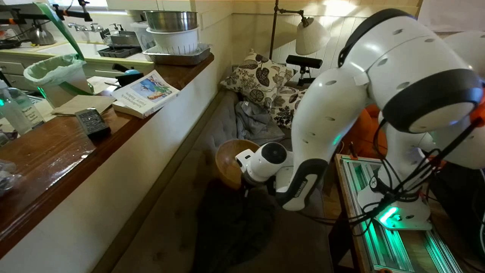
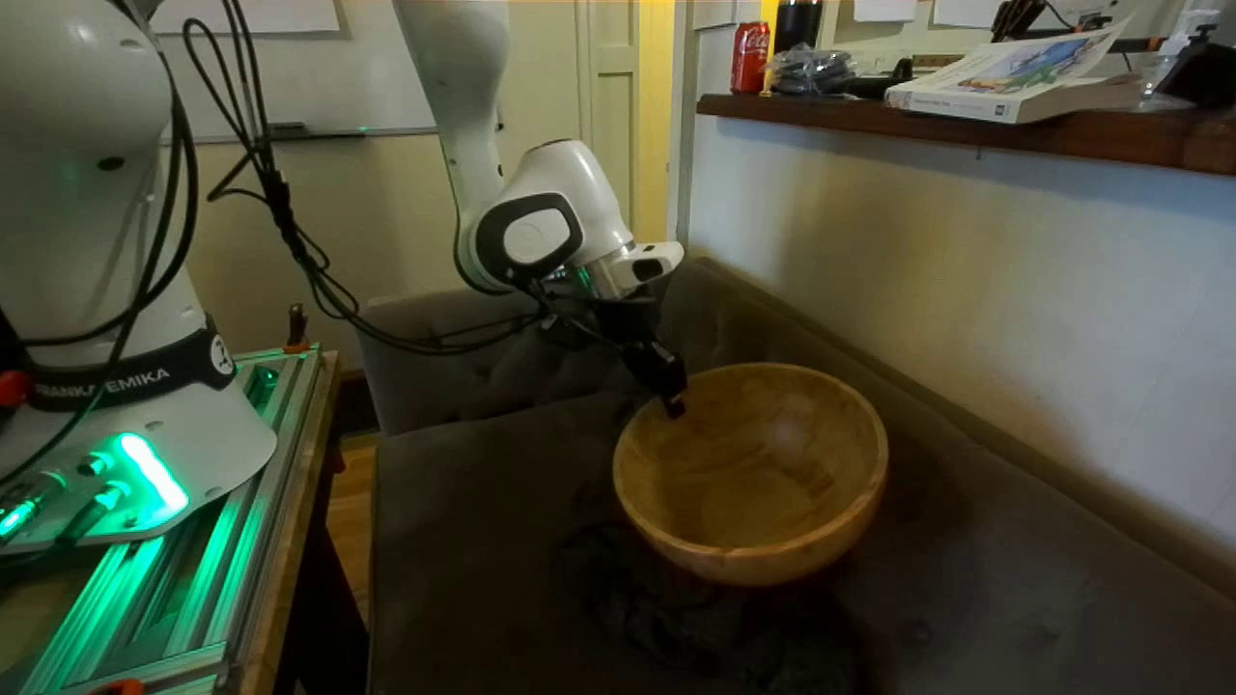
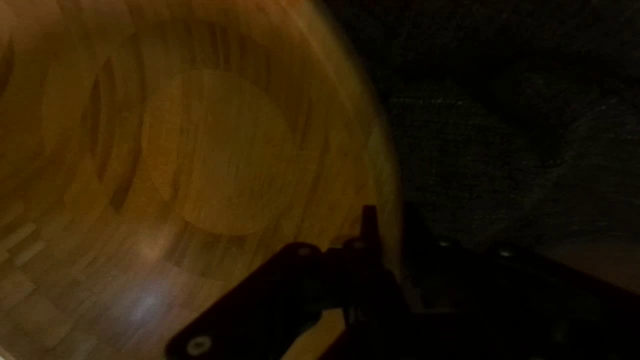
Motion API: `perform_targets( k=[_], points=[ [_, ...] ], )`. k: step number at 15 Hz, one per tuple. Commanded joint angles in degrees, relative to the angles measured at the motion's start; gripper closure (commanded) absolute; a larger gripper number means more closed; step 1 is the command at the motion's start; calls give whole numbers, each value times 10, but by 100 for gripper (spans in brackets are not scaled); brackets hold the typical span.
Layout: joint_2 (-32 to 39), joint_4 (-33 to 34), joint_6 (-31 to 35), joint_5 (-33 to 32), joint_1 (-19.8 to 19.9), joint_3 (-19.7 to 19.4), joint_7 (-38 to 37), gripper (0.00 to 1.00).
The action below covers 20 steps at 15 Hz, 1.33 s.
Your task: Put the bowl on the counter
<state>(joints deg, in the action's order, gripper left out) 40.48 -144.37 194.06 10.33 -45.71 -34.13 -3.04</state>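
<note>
- Dark grey upholstered seat point(image 2: 463, 550), low in an exterior view.
- Nearly together, my black fingers point(image 3: 369, 225) pinch the round tan wooden bowl point(image 2: 753, 473) by its rim, centre-right; likely too wide to span.
- Glossy brown wooden counter point(image 2: 850, 114), upper right: higher, so lifting seems needed.

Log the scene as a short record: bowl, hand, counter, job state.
bowl: light tan wood, over the grey seat; whether it touches anything below is unclear
hand: looks closed on the bowl's rim, straddling its wall
counter: glossy brown wood, holding a book, a black device and a red can
job state: bowl not on the counter yet
</note>
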Motion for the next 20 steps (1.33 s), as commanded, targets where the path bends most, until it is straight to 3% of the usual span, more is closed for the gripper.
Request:
perform_targets(
  k=[1,4,5,11,13,16,17,18,20],
  points=[
    [-88,-123,55,33,-127,-83,67,96],
    [-158,-191,30,44,-218,-140,118,96],
    [-131,-132,-23,43,-225,-145,125,96],
    [-112,-134,-182,14,-505,-408,215,96],
    [-93,-120,-241,1,-582,-491,248,96],
    [-88,-91,-331,25,-685,-615,237,96],
    [-126,-113,-284,-41,-624,-549,191,85],
    [-125,-104,-306,-37,-652,-583,193,85],
    [-124,-96,-320,-34,-671,-606,195,85]
  ],
)
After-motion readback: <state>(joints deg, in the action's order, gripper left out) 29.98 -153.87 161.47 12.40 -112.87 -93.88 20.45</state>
